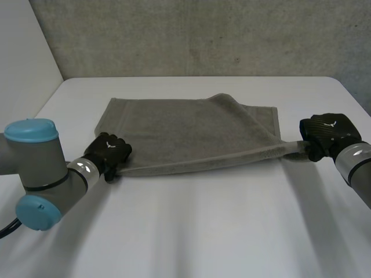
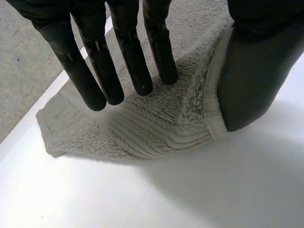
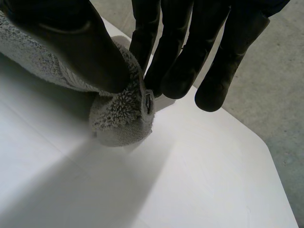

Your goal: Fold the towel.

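Both arms come in from opposite sides. The left arm [image 1: 40,174] bends in toward the middle and the right arm [image 1: 358,168] sits at the right edge. The left hand [image 1: 110,152] is down low, its pretty straight fingers [image 2: 118,61] and thumb [image 2: 251,80] pinching the towel [image 1: 185,127] at its near left corner. The right hand [image 1: 327,134], well apart from it, pinches the near right corner.
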{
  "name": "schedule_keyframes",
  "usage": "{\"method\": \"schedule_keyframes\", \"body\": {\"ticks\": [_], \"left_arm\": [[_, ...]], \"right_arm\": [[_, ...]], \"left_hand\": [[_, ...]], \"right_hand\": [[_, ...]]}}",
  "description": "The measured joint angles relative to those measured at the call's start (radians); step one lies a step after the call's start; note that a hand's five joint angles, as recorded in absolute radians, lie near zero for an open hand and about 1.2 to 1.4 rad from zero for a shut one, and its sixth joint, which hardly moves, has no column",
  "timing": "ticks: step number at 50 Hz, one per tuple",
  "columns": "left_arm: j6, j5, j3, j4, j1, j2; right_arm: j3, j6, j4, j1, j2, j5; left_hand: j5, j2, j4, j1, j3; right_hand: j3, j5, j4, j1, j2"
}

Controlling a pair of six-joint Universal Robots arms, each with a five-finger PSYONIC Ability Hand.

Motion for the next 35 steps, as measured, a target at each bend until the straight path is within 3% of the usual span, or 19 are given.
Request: {"method": "schedule_keyframes", "body": {"ticks": [10, 16, 23, 35], "left_arm": [[-0.001, -0.011, 0.004, 0.076, 0.001, -0.029], [0.000, -0.048, 0.014, 0.153, 0.009, -0.031], [-0.008, -0.099, 0.020, 0.219, 0.027, 0.022], [-0.067, -0.091, 0.003, 0.242, 0.075, 0.104]], "right_arm": [[-0.005, 0.038, -0.003, -0.025, -0.010, 0.001], [-0.006, 0.075, -0.003, -0.047, -0.027, -0.002], [-0.006, 0.095, -0.002, -0.053, -0.041, -0.004], [-0.005, 0.094, -0.002, -0.050, -0.057, -0.004]], "left_hand": [[0.031, 0.018, 0.005, 0.017, 0.026], [0.150, 0.144, 0.135, 0.142, 0.147], [0.230, 0.228, 0.217, 0.223, 0.231], [0.233, 0.235, 0.224, 0.228, 0.236]], "right_hand": [[0.000, 0.000, 0.000, 0.000, 0.000], [0.000, 0.000, 0.000, 0.000, 0.000], [0.000, 0.000, 0.000, 0.000, 0.000], [0.000, 0.000, 0.000, 0.000, 0.000]]}}
